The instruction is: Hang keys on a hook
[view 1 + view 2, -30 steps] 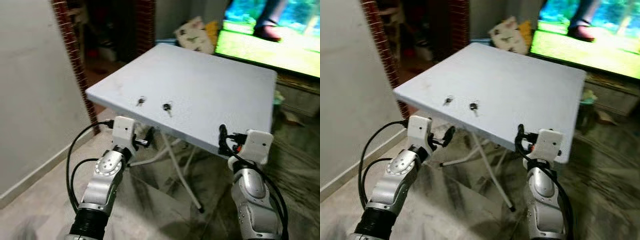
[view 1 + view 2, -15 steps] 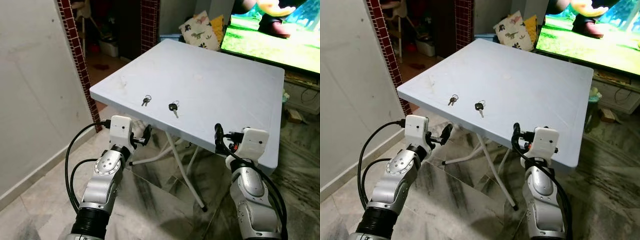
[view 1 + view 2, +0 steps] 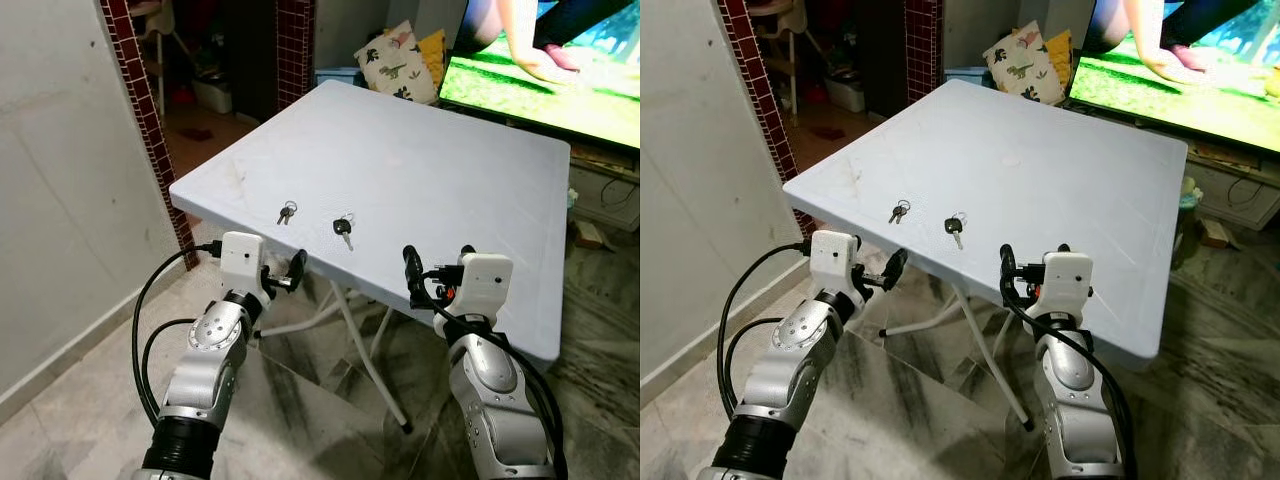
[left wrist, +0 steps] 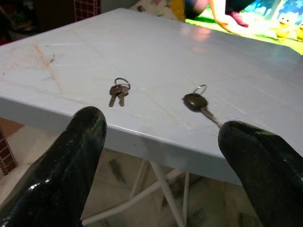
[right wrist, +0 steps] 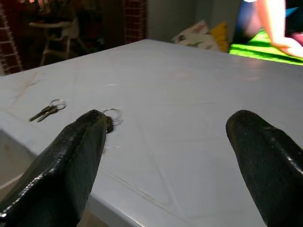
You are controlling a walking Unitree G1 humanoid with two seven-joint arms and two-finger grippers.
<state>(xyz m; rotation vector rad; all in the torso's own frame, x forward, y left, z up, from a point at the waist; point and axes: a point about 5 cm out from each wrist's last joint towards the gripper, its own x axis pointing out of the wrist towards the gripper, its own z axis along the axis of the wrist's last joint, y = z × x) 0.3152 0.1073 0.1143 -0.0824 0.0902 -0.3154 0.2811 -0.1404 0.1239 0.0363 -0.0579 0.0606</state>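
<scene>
Two sets of keys lie near the front edge of a pale blue folding table (image 3: 450, 170): a small pair of keys on a ring (image 3: 286, 211) and, to its right, a black-headed key (image 3: 343, 227). My left gripper (image 3: 285, 275) is open, just above and in front of the table edge near the small keys (image 4: 118, 91). My right gripper (image 3: 437, 262) is open at the table's front edge, right of the black-headed key (image 4: 195, 101). In the right wrist view one finger (image 5: 66, 165) partly hides the black-headed key (image 5: 112, 115).
A white wall (image 3: 60, 200) and a red brick pillar (image 3: 140, 110) stand on the left. A lit television (image 3: 540, 60) and a patterned cushion (image 3: 395, 55) are behind the table. Thin white table legs (image 3: 360, 340) cross over the marble floor between my arms.
The blurred view has steadied. My right gripper has moved a little left along the table edge, closer to the black-headed key. The left arm holds about the same place.
</scene>
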